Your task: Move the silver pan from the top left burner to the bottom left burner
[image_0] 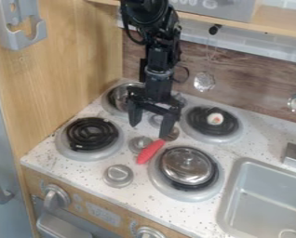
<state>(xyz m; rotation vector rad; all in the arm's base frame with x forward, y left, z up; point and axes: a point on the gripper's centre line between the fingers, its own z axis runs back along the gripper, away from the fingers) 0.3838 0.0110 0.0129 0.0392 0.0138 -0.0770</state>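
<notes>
The tool point(149, 130) hangs spread wide and empty, the silver pan point(120, 96) on a burner point(107, 105) just behind it, a red handle point(151, 151) in front.

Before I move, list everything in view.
Counter: one, speckled white, middle
Burners: four, black, on counter
Pan: one, silver, top left burner
Lid: one, silver, bottom right burner
Toy: one, white-orange, top right burner
Tool: one, red-handled, between lower burners
Counter knobs: at least three, grey, among burners
Front knobs: two, grey, below counter
Handles: two, grey, lower left
Utensils: two, silver, back wall
Sink: one, grey, right
Rack: one, grey, left wall
Gripper: one, black, open, above counter
Arm: one, black, from top edge
</notes>
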